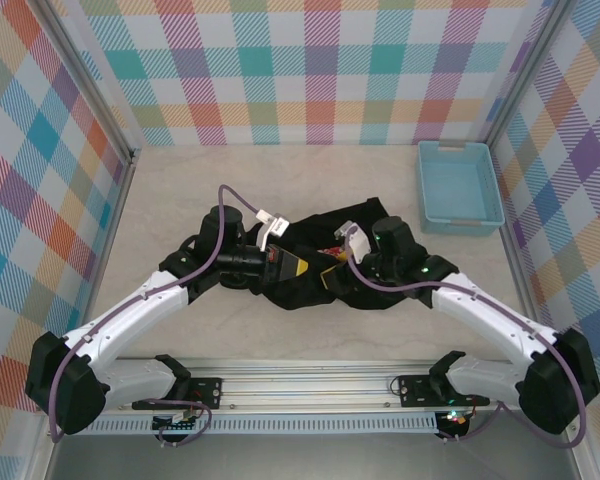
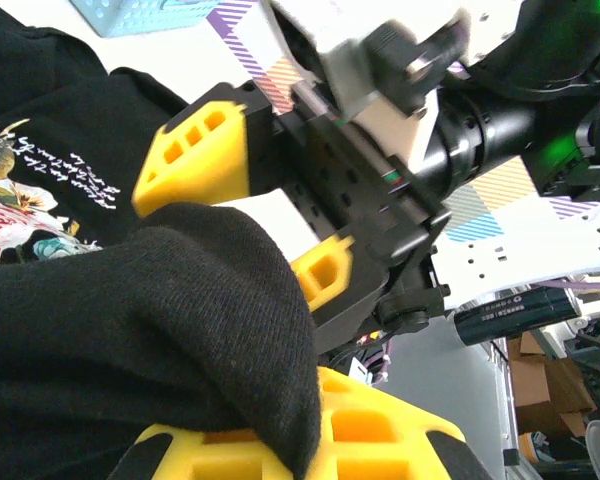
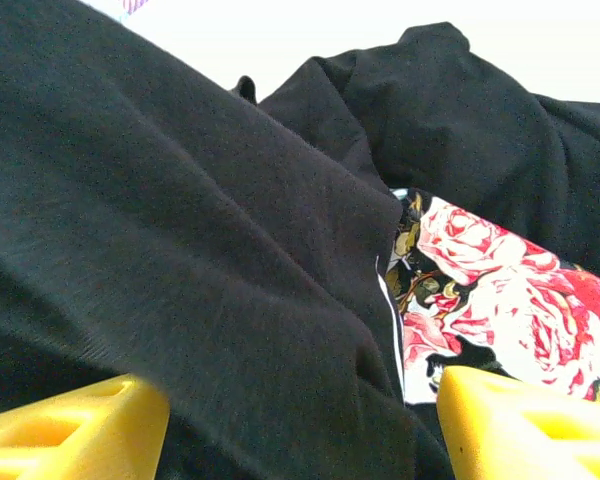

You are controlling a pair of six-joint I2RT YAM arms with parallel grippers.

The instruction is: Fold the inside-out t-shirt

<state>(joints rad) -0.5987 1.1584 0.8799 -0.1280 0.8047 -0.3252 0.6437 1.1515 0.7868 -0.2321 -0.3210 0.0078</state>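
Top external view shows the inside-out t-shirt (image 1: 315,292) crumpled mid-table, well apart from the blue basket (image 1: 460,185). The left gripper (image 2: 310,440) pinches a thick black fold, and the right gripper (image 3: 300,410), just beside it, holds its jaws spread over the cloth. Closing there could catch several layers or strike the other gripper, so pulling would likely twist the heap rather than spread it.

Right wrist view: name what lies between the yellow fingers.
Right wrist view: black cloth of the inside-out t-shirt lies between the fingers of the right gripper, its rose print at the picture's right.
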